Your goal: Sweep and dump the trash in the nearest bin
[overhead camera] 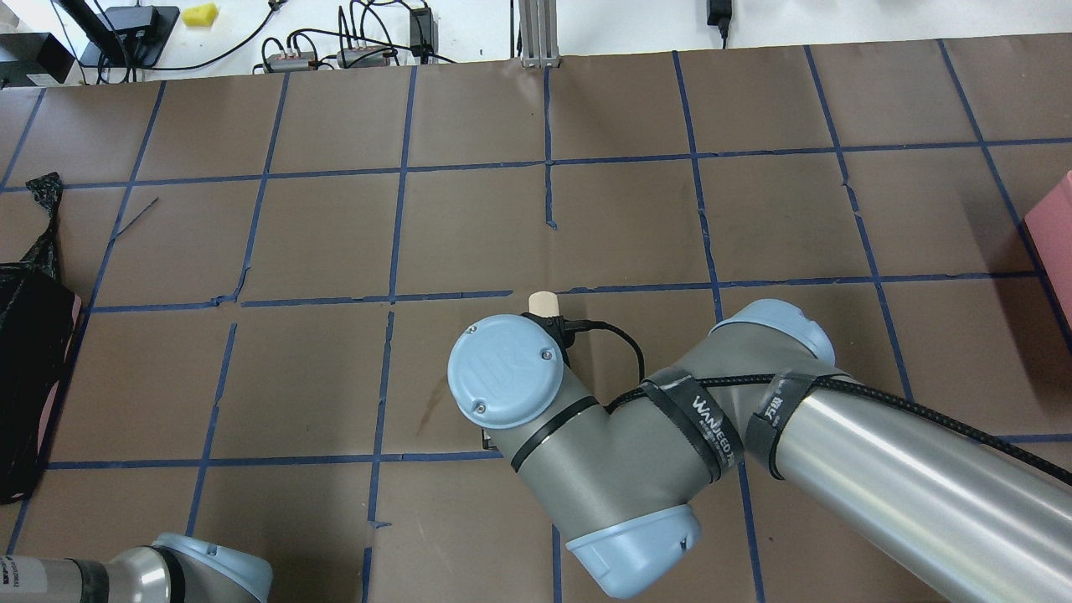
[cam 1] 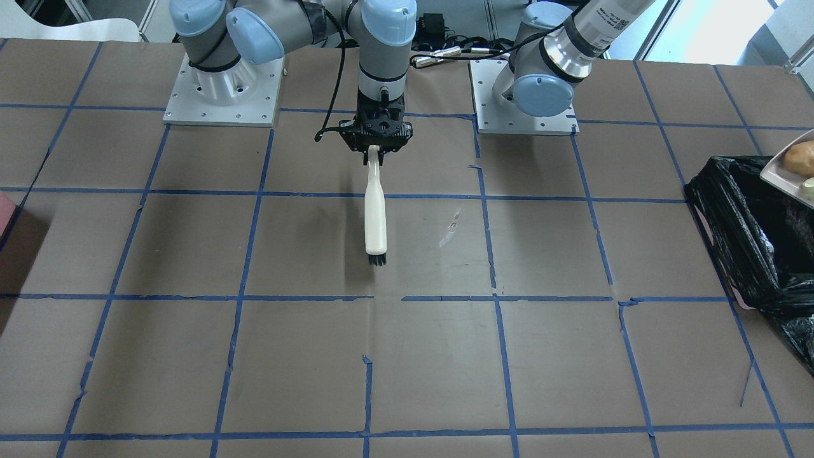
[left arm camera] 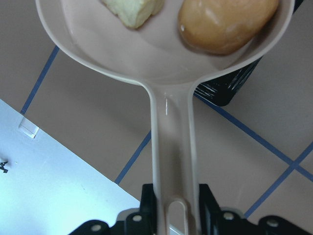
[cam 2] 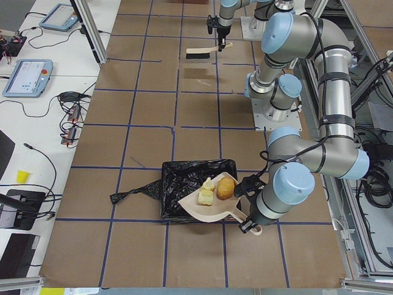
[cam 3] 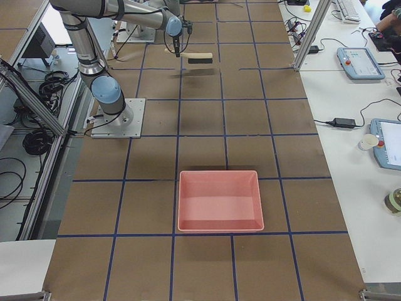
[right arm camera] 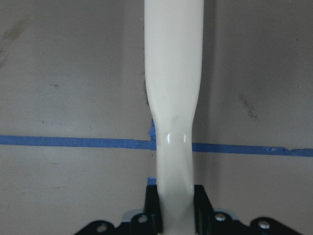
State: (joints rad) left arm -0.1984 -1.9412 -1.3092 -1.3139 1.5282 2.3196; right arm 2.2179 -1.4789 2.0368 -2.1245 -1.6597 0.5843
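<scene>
My left gripper [left arm camera: 173, 215] is shut on the handle of a beige dustpan [left arm camera: 171, 73], held level over the near edge of the bin [cam 2: 184, 181], a tray lined with a black bag. The trash lies in the pan: a tan-orange lump [left arm camera: 225, 22] [cam 2: 226, 188] and pale yellow scraps [cam 2: 206, 195]. At the table's middle my right gripper [cam 1: 375, 151] is shut on the cream handle of a brush [cam 1: 375, 210], its black bristles pointing down. The brush hangs a little above the table [cam 1: 445, 356]; nothing lies under it.
A pinkish-red open box [cam 3: 219, 200] stands on the table toward the robot's right end. The black bag [cam 1: 750, 235] spills over the bin's sides at the left end. Blue tape lines grid the brown table.
</scene>
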